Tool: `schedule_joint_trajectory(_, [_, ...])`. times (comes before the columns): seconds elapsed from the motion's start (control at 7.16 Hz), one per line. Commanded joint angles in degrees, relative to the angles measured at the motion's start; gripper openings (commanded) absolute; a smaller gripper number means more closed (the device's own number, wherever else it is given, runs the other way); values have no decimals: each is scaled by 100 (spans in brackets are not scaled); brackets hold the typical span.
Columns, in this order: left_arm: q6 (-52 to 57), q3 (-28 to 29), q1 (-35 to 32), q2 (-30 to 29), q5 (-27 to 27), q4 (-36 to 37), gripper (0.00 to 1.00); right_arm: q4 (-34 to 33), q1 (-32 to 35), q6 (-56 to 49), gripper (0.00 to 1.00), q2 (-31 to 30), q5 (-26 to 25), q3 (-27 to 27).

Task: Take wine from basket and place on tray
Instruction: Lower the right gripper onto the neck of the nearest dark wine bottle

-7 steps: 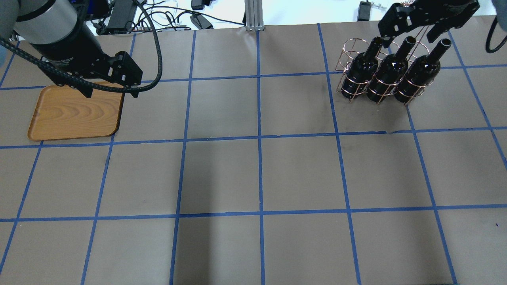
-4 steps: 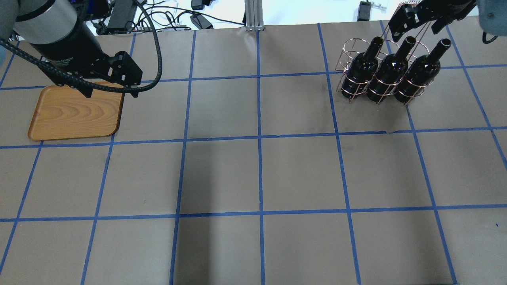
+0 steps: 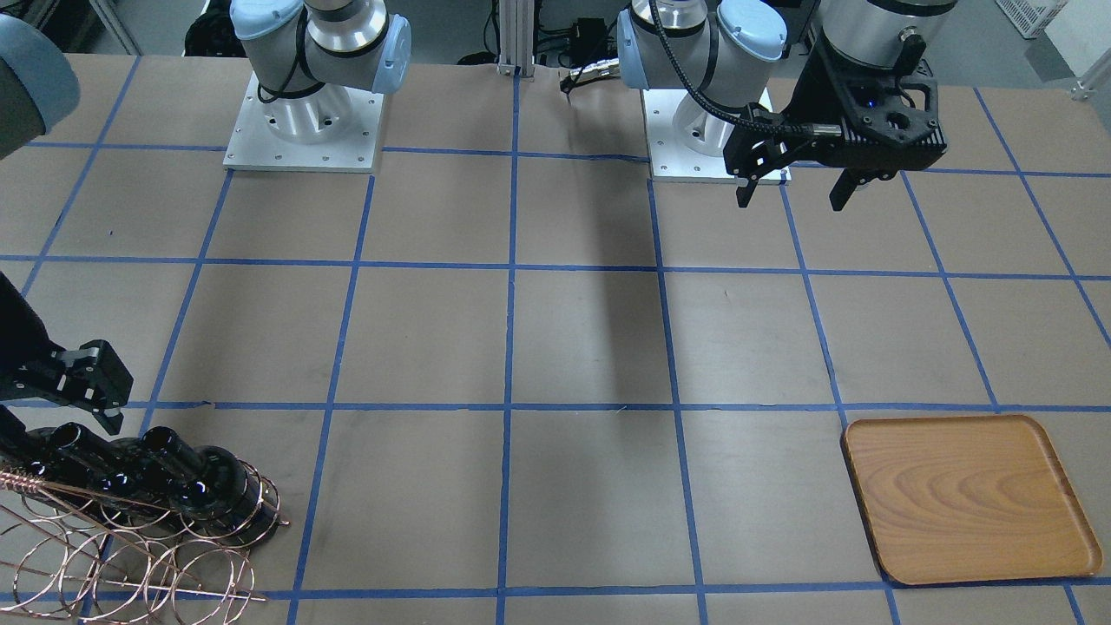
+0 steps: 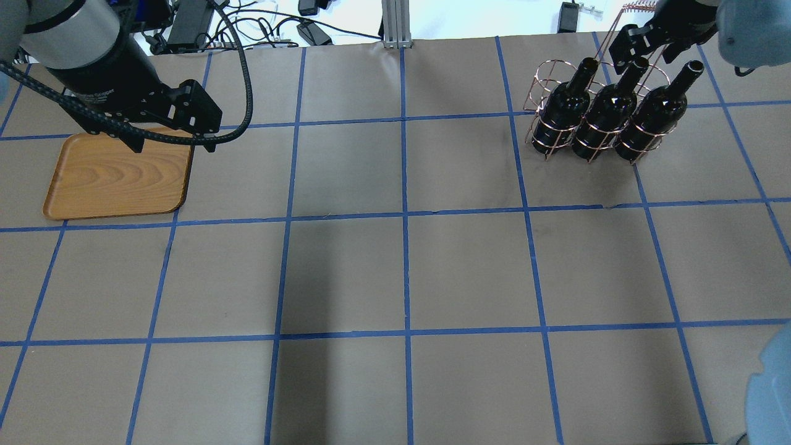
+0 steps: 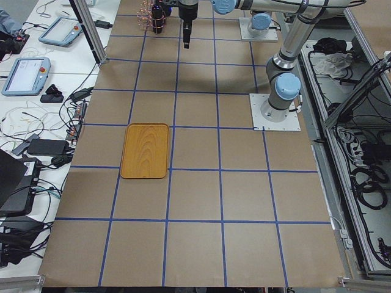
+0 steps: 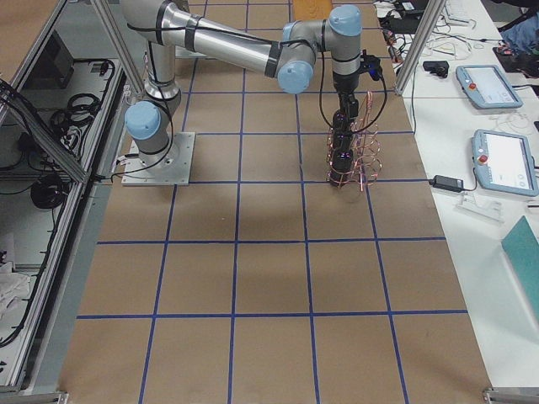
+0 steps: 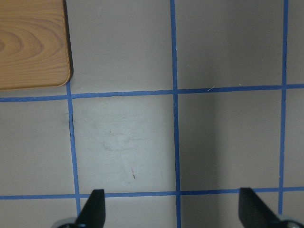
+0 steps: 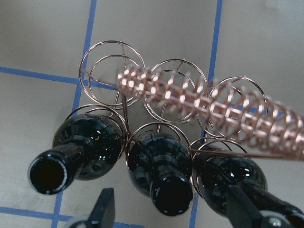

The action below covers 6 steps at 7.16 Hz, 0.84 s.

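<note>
A brown paper-covered table (image 4: 401, 272), marked into squares by blue tape, is filling every view, with cables and equipment lying beyond its far edge. The right gripper (image 8: 173, 211) is hovering just above the basket (image 8: 111, 61), its two fingers spread wide and holding nothing. Directly beneath it, three bottles are standing neck-up in the row of rings nearest the fingers. In the wrist view the mouth of the middle wine (image 8: 161, 166) is showing between the two fingertips, while the left bottle (image 8: 88, 147) and the right bottle (image 8: 223, 175) are sitting just outside them; whether the fingers are reaching down to neck height cannot be told. Beyond the bottles from this gripper, the basket's other row of rings is standing empty, and a coiled handle (image 8: 213, 111) is slanting across it. Well apart from all this, the left gripper (image 4: 174, 145) is hanging raised over the table, likewise opened wide and gripping nothing. The tray (image 4: 117, 179) is lying flat and empty on the paper just below and beside it: one rounded corner is showing at the upper left of the left wrist view, apart from the fingertips, and from overhead the gripper is covering the tray's far edge.
</note>
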Motion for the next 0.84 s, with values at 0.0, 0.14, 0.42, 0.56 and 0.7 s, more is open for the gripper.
schedule_joint_trajectory(0.0, [3, 0, 0, 7, 0, -2, 100, -63, -4, 20, 75, 138, 39, 3])
schedule_joint_trajectory(0.14, [3, 0, 0, 7, 0, -2, 100, -54, -4, 3, 74, 147, 48, 3])
schedule_joint_trajectory(0.42, [3, 0, 0, 7, 0, -2, 100, -54, -4, 20, 66, 156, 39, 3])
schedule_joint_trajectory(0.56, [3, 0, 0, 7, 0, -2, 100, -46, -4, 12, 54, 156, 30, 3])
schedule_joint_trajectory(0.7, [3, 0, 0, 7, 0, 7, 100, -46, -4, 55, 43, 156, 56, 3])
